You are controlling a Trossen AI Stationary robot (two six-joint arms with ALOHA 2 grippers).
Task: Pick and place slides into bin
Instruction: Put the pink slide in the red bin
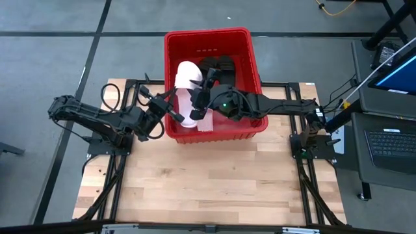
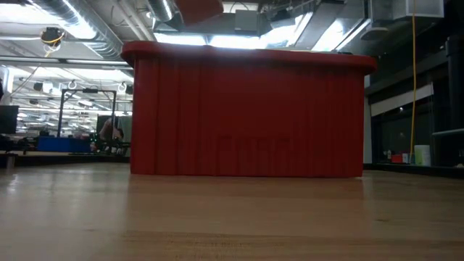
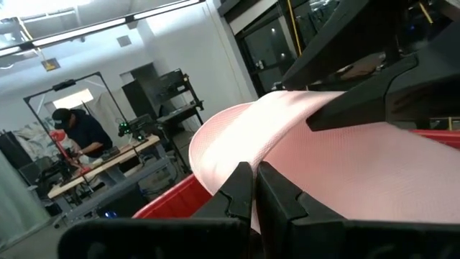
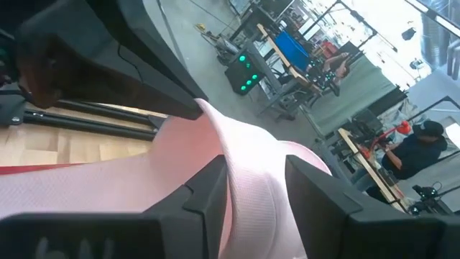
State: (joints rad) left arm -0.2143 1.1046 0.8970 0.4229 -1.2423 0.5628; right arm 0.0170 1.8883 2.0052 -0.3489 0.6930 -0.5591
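— Bin first: where did it sit?
— Red bin [image 1: 250, 49] stood at the far edge of the wooden table [image 1: 214, 188], with both arms reaching to it. From table height only its ribbed red wall showed.

— And the right gripper?
— The right gripper [image 1: 200, 88] hung over the bin's inside, its two fingers [image 4: 208, 194] part open around the wide strap of a pale pink slide [image 1: 188, 91], one finger on each side of the strap. The slide stood tilted, toe end up, leaning toward the bin's left wall.

— The left one?
— The left gripper [image 1: 174, 112] was at the bin's left wall, just beside that same pink slide, fingers pressed together. Its wrist view showed the pink surface right ahead of the closed fingertips [image 3: 251, 191]; whether anything was pinched between them, I could not tell.

— Other slides?
— A black slide [image 1: 218, 65] lay on the bin's floor beyond the right gripper. A person [image 3: 79, 133] worked at a bench in the room behind.
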